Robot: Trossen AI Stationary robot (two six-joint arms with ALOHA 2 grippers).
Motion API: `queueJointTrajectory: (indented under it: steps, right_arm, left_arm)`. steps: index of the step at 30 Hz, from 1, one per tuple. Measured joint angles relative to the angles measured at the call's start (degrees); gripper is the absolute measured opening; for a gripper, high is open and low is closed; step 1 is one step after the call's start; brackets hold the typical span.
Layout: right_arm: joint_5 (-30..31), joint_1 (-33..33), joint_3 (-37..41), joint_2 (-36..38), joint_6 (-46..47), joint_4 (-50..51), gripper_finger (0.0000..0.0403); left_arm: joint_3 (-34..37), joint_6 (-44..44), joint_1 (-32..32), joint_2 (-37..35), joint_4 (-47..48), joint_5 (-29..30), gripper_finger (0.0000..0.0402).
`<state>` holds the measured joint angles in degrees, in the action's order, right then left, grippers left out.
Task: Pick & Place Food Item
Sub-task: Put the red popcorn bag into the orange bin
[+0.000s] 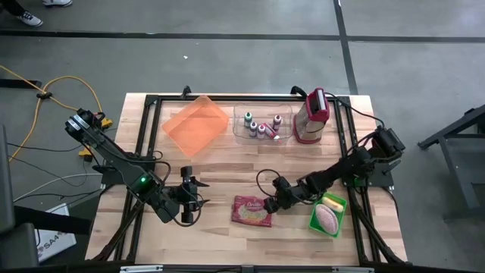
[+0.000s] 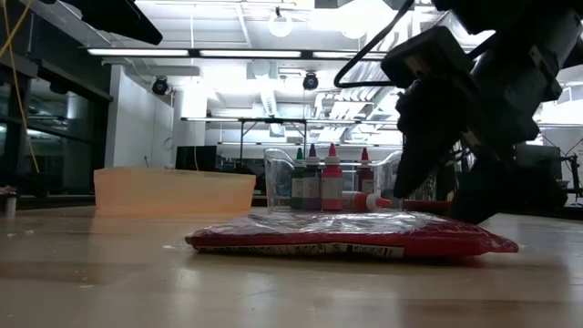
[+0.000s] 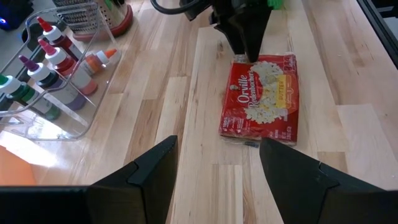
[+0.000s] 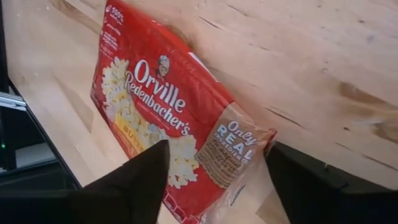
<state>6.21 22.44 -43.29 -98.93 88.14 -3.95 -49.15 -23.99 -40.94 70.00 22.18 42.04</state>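
A red popcorn packet [image 1: 252,211] lies flat on the table, near the front and a little right of the middle; it also shows in the low view [image 2: 351,239] and the left wrist view [image 3: 261,96]. My right gripper [image 1: 270,205] slants down at the packet's right end, open, with one finger over the packet's printed face and the other over the bare wood just past its end [image 4: 217,146]. My left gripper [image 3: 217,142] hangs open above the table to the left of the packet, with nothing between its fingers. My right gripper's fingers stand astride the packet's right end [image 4: 239,149], coming slanting down from the table's right. Whether they touch it I cannot tell. The packet lies flat on the wood.
A green container [image 1: 328,215] holding a pink item sits right of the packet, by the right arm. At the back stand an orange tray [image 1: 195,123], a clear bin [image 1: 241,133] of small bottles and a red grater [image 1: 312,116]. Bare wood lies between the left gripper and the packet.
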Motion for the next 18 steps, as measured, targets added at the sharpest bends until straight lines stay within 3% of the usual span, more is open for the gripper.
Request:
queueJointTrajectory:
  steps: [6, 18]
  right_arm:
    - [-0.7, 0.0, 0.1, 0.0, -0.2, -0.1, 0.0206]
    - [-2.3, -1.8, 0.1, -0.2, -3.0, -4.1, 0.0161]
  left_arm:
    - [0.0, 0.0, 0.0, 0.0, 0.0, 0.0, 0.0218]
    - [0.0, 0.0, 0.0, 0.0, 0.0, 0.0, 0.0218]
